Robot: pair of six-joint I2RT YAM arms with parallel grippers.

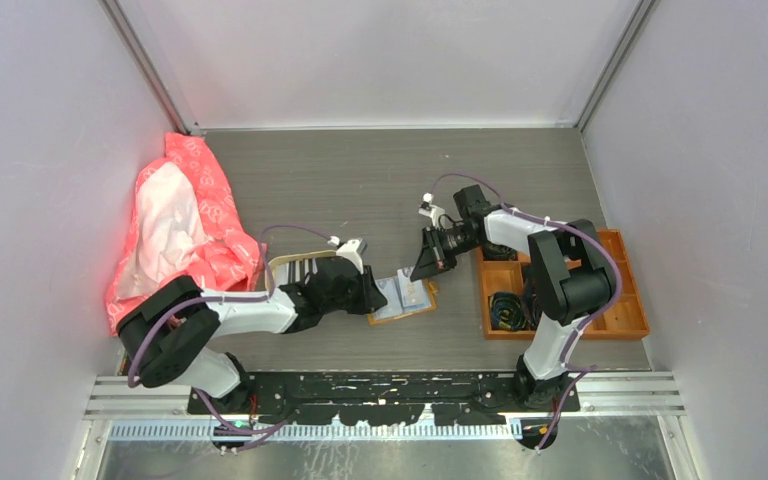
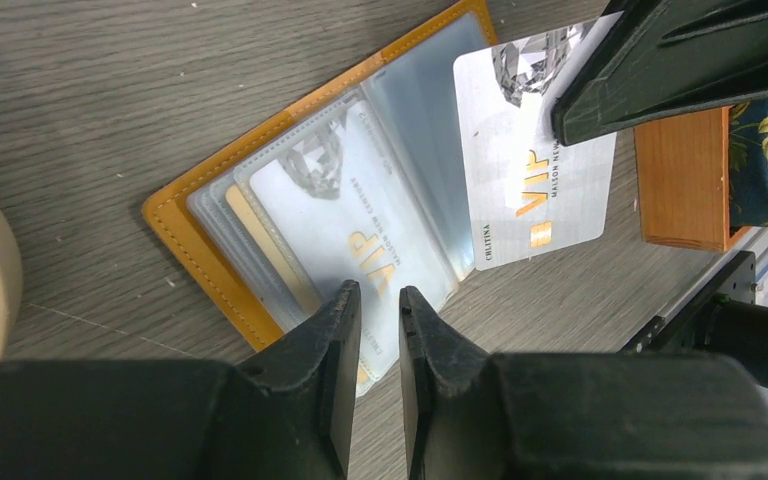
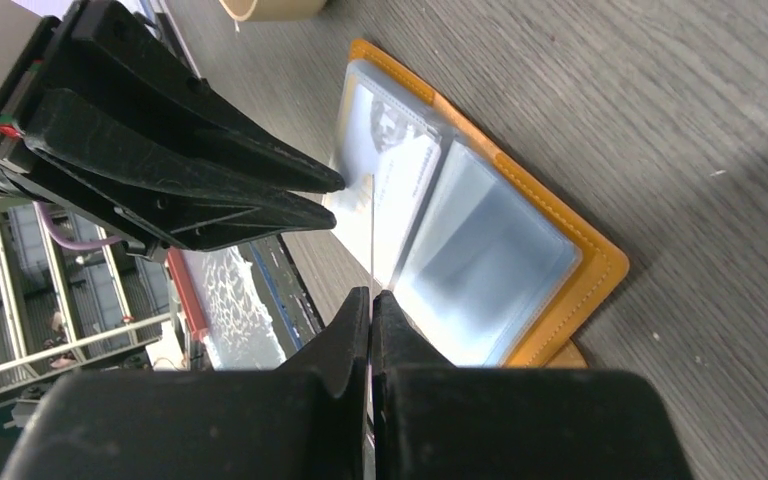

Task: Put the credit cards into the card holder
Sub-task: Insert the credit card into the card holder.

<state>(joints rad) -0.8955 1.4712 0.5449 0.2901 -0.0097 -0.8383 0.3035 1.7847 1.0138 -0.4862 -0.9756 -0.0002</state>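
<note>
The card holder [image 2: 175,215] lies open and flat, clear sleeves facing up. The right gripper [image 3: 370,300] has its fingers pressed together on one corner of a white credit card [image 2: 530,180], held just over the holder's page on that gripper's side. The left gripper [image 2: 380,300], fingers narrowly apart, sits at the holder's opposite edge. The card looks light and stiff (thin plastic, probably slippery), so a corner hold leaves the leading edge free for a sleeve.

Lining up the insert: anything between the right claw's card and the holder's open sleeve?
Nothing visible. The white card, pinched in the right claw, is beside the card holder's empty-looking sleeve; the left claw sits over the filled sleeve.
</note>
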